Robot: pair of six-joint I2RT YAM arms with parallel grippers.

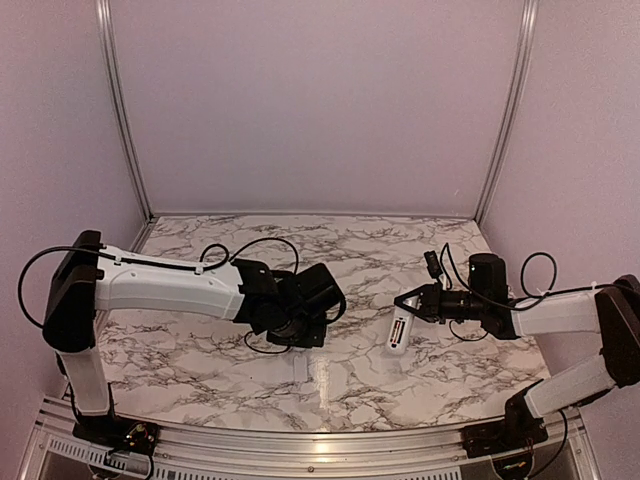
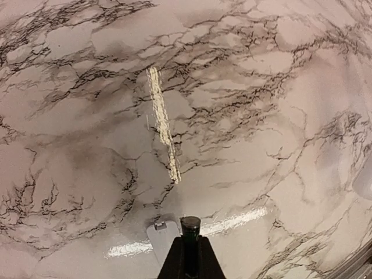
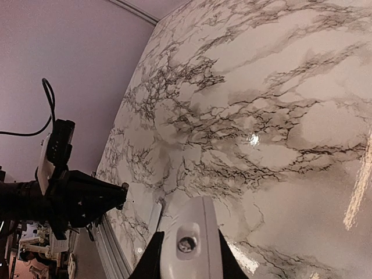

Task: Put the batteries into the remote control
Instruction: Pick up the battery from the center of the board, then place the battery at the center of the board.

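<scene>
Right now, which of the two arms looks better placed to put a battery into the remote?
The left, probably. The left gripper is shut on a dark battery, whose tip pokes out. The right gripper is shut on the remote control, so it seems better used to steady that.

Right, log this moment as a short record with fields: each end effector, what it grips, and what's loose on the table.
left end effector: shut on a dark battery
right end effector: shut on one end of the white remote
table: marble pattern, glossy
loose item: a flat white piece lying on the table beside the left end effector
arms: apart, facing each other across the middle
</scene>
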